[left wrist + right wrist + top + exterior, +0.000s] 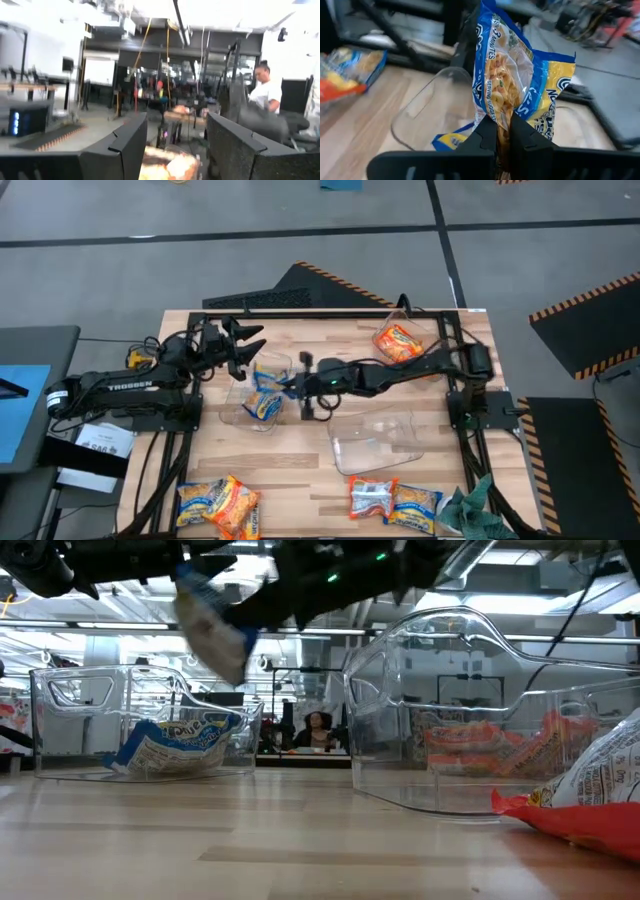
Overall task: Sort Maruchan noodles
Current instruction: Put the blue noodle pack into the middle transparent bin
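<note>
My right gripper (502, 131) is shut on a yellow-and-blue noodle packet (515, 75) and reaches in from the table's right over the left clear bin (248, 402). A second yellow-and-blue packet (175, 740) lies flat on that bin's floor. The far right bin (405, 330) holds orange packets (398, 342). Several more packets lie on the table by the near edge, in one group (218, 505) and another (395, 500). My left gripper (172, 150) is open and raised at the table's left, beside the left bin. My right gripper pinches the yellow-and-blue packet between its two fingers at one edge (504, 116), near the middle of that edge. The fingers come from the table's right. The packet (215, 635) sticks out past the fingertips, tilted and lifted clear above the left bin.
A third clear bin (375, 445) stands in the middle toward the near edge. A green cloth (465, 510) lies at the near right corner. An orange-red packet (590, 790) lies close to the low camera. A person (265, 90) sits in the room beyond the table.
</note>
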